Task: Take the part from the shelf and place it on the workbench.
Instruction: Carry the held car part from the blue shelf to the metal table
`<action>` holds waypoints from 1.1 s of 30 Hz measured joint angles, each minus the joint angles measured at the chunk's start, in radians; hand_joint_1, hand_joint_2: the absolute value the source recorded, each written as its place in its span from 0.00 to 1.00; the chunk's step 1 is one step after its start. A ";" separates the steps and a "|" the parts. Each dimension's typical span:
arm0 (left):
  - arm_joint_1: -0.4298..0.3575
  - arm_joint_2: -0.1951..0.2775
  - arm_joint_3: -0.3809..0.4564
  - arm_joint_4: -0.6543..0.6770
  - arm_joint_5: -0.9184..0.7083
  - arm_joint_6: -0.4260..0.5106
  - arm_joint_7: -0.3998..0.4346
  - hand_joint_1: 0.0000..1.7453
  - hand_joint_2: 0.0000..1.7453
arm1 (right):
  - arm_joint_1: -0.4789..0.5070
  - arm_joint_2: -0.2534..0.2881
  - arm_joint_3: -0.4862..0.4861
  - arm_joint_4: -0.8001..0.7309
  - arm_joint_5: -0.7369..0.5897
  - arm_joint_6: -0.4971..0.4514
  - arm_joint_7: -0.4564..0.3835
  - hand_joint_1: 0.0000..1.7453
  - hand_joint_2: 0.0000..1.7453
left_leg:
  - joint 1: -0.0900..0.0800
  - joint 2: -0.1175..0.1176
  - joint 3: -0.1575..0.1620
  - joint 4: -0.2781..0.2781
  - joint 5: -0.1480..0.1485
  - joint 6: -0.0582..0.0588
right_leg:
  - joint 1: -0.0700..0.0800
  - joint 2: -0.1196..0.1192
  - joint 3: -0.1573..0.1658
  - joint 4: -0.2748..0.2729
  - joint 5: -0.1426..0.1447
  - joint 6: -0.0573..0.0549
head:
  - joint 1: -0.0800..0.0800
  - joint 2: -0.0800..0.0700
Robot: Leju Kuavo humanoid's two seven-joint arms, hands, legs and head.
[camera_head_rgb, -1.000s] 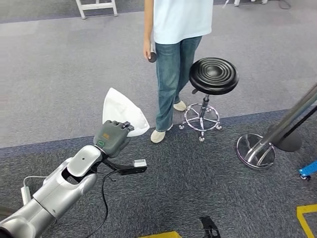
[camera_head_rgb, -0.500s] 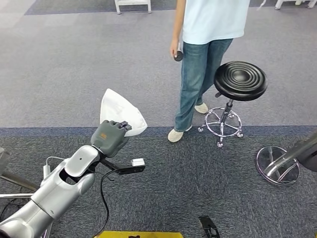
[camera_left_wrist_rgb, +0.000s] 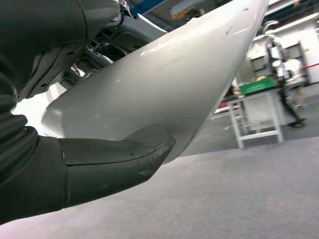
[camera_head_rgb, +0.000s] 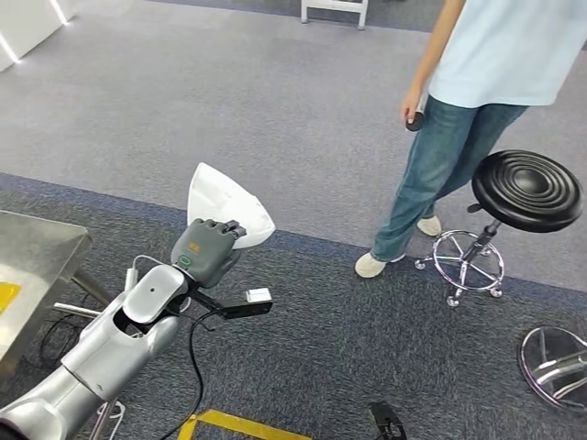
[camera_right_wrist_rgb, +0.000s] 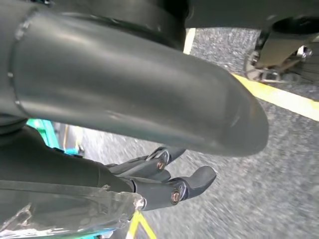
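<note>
At the far left a stainless steel desk [camera_head_rgb: 38,247] juts in, a yellow patch on its top, cables on the carpet beneath it. Next to it the robot's silver left arm reaches forward, and its grey left hand [camera_head_rgb: 204,249] grasps a white, smooth, curved shell-shaped part [camera_head_rgb: 225,207], held up in the air above the grey carpet floor [camera_head_rgb: 207,110]; the thick thumb [camera_left_wrist_rgb: 116,162] presses against the part's underside. A small orange mark sits on the back of the hand, too small to read. Yellow tape [camera_head_rgb: 238,423] lines the floor below. Further right stands a person in a light blue shirt and jeans [camera_head_rgb: 443,174], then a black round stool [camera_head_rgb: 527,190]. The right hand [camera_right_wrist_rgb: 177,184] hangs over the carpet with nothing in it, fingers loosely extended.
</note>
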 joint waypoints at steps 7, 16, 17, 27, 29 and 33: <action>0.012 0.009 0.016 0.000 0.001 0.003 0.000 1.00 1.00 | -0.003 0.001 0.000 0.000 0.014 -0.007 -0.006 0.00 0.00 | 0.006 -0.044 -0.019 0.006 0.002 -0.040 | -0.006 0.028 0.085 -0.169 0.056 -0.024 | -0.004 0.000; 0.021 0.013 0.022 0.000 0.001 0.004 0.000 1.00 1.00 | -0.002 0.002 0.000 0.000 0.019 -0.007 0.002 0.00 0.00 | 0.000 0.117 -0.053 0.106 -0.030 -0.053 | -0.001 -0.093 0.094 -0.177 0.051 -0.034 | -0.015 0.000; 0.019 0.013 0.023 0.000 0.001 0.004 0.000 1.00 1.00 | -0.002 0.002 0.000 0.000 0.019 -0.007 0.002 0.00 0.00 | -0.003 0.141 -0.021 0.046 -0.011 -0.049 | 0.003 -0.103 0.096 -0.176 0.048 -0.030 | -0.015 0.000; 0.018 0.008 0.029 -0.003 0.001 0.003 0.000 1.00 1.00 | -0.001 0.002 0.000 0.000 0.026 -0.009 0.001 0.00 0.00 | 0.000 0.054 0.003 -0.012 0.002 0.000 | 0.002 -0.023 -0.025 0.097 -0.090 0.008 | -0.001 0.000; 0.019 0.007 0.029 -0.003 0.001 0.002 0.000 1.00 1.00 | -0.001 0.002 0.000 0.000 0.028 -0.009 0.002 0.00 0.00 | 0.000 0.023 0.004 -0.012 0.002 0.000 | 0.002 -0.019 -0.037 0.097 -0.062 0.005 | 0.001 0.000; 0.015 0.005 0.029 -0.003 0.000 0.002 -0.002 1.00 1.00 | -0.004 0.002 0.000 0.000 0.030 -0.010 -0.001 0.00 0.00 | 0.001 -0.031 0.001 -0.010 0.005 -0.011 | -0.008 0.052 0.070 -0.148 0.051 -0.003 | 0.001 0.000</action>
